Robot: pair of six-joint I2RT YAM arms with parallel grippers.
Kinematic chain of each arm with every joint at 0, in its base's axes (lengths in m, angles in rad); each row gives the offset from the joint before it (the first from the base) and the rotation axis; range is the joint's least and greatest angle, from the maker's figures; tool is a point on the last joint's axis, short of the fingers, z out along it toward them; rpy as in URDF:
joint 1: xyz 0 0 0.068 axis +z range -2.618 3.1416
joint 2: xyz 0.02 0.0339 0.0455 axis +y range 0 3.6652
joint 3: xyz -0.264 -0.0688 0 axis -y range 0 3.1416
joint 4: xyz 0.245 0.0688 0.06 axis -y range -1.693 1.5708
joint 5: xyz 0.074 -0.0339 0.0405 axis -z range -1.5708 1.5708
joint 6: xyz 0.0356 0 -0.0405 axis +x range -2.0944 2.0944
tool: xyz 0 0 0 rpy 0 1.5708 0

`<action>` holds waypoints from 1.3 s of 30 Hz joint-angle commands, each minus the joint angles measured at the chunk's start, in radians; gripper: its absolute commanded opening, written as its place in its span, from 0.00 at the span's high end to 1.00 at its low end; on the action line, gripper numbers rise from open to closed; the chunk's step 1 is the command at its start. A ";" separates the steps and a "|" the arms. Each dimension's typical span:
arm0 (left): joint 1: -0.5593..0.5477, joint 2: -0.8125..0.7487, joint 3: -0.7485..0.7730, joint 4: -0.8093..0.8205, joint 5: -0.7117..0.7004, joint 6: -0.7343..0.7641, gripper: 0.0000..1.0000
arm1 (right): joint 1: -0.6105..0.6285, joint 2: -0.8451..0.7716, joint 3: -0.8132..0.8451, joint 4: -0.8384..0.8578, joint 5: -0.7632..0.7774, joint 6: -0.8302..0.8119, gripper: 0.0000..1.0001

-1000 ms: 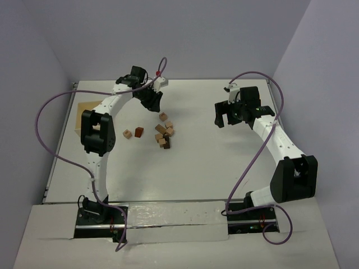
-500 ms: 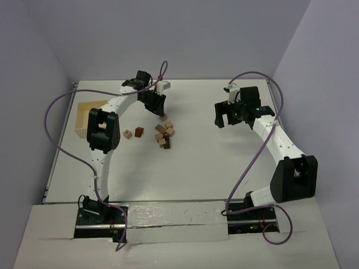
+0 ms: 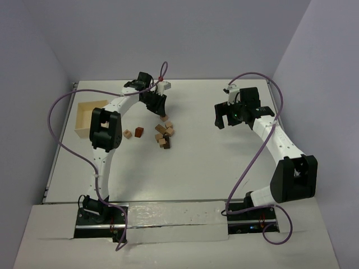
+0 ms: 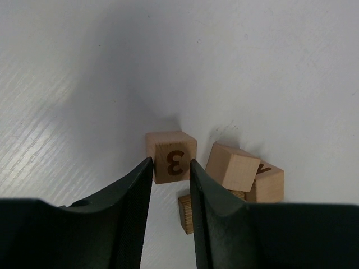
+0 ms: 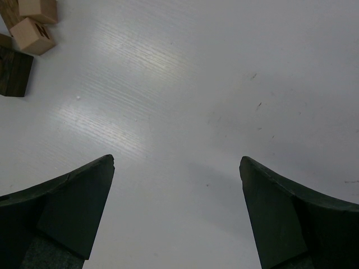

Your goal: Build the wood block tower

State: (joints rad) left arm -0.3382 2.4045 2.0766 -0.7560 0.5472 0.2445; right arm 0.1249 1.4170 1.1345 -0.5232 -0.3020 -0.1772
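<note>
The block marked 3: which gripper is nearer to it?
Left. The left gripper is at the block marked 3, fingertips flanking it; the right gripper hangs open far to its right.

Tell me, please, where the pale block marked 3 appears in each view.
Top external: the block marked 3 sits centre-left, just below the left gripper.
Left wrist: centre of the picture, just beyond the jaws.
Right wrist: cannot be picked out; the corner blocks at top left show no 3.
Shared landmark: the block cluster beside it.
</note>
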 commanded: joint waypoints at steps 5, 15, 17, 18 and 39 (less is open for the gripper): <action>-0.008 -0.016 -0.018 0.042 0.056 0.040 0.63 | 0.005 -0.022 -0.020 0.011 -0.007 -0.008 0.00; -0.021 -0.042 -0.078 0.021 0.071 0.103 0.64 | 0.005 -0.030 -0.033 0.006 -0.005 -0.015 0.00; -0.024 -0.045 -0.086 0.001 0.074 0.139 0.64 | 0.005 -0.029 -0.032 0.003 -0.005 -0.016 0.00; -0.025 -0.048 -0.090 0.001 0.076 0.139 0.64 | 0.005 -0.030 -0.032 0.002 -0.005 -0.016 0.00; -0.077 -0.089 -0.158 -0.096 0.145 0.308 0.61 | 0.005 -0.043 -0.051 -0.003 -0.003 -0.021 0.00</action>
State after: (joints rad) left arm -0.3789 2.3393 1.9404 -0.7730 0.6683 0.4817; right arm 0.1249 1.4082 1.0843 -0.5323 -0.3014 -0.1848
